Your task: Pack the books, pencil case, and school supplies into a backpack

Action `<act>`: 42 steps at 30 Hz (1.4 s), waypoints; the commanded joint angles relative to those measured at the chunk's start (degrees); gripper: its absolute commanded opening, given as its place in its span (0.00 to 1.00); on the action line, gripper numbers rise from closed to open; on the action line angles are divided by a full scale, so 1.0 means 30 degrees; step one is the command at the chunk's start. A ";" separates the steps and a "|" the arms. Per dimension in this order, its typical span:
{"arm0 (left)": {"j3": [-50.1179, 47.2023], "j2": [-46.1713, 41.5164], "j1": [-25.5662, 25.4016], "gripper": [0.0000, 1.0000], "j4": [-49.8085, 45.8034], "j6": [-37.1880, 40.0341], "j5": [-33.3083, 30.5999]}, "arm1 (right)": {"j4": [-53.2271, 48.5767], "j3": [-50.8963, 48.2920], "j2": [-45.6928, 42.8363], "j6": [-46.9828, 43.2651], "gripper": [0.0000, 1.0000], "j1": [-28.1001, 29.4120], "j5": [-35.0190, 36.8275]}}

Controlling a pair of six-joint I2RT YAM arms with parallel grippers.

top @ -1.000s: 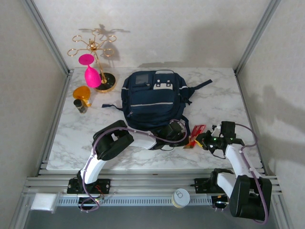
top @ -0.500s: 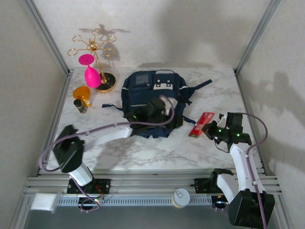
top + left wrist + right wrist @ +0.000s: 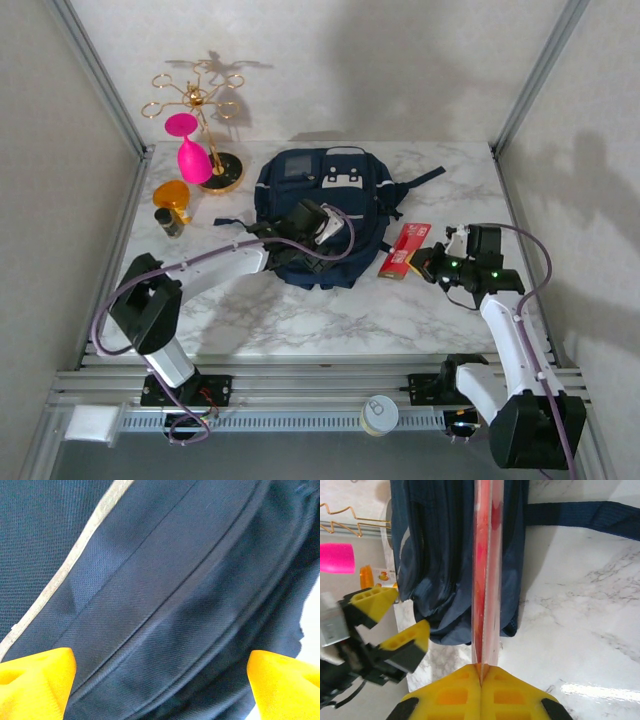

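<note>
The navy backpack (image 3: 320,195) lies flat in the middle of the table. My left gripper (image 3: 318,240) hovers over its near end, open, with nothing between the yellow fingertips (image 3: 35,680); only navy fabric and a pale grey trim line (image 3: 60,575) lie under it. My right gripper (image 3: 432,265) is shut on the school supplies, a flat red pack (image 3: 405,250), held off the table just right of the backpack. In the right wrist view the pack (image 3: 485,580) stands edge-on, pointing at the backpack (image 3: 435,555). The books and the pencil case are out of view.
A gold rack with a pink glass (image 3: 190,155) stands at the back left, with an orange object (image 3: 170,192) and a small dark bottle (image 3: 168,222) beside it. A backpack strap (image 3: 420,180) trails to the right. A round can (image 3: 379,413) sits on the near rail.
My left arm has swung from beside the red pack to over the backpack and its gripper has opened. My right gripper has carried the red pack left, closer to the backpack.
</note>
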 commanded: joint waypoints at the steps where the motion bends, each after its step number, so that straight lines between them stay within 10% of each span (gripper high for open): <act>1: 0.0485 0.0658 0.0958 0.88 -0.0055 0.2124 -0.1915 | 0.1044 0.0202 0.0082 0.0564 0.00 0.0372 -0.0594; 19: 0.4222 0.2038 0.2927 0.84 -0.4051 0.3287 0.2930 | 0.2080 0.0104 0.0648 0.0642 0.00 0.1189 -0.1551; 42: 0.1198 0.0385 0.2583 0.93 -0.1174 0.5279 -0.0509 | 0.2416 -0.0283 0.0809 0.0475 0.00 0.1224 -0.1475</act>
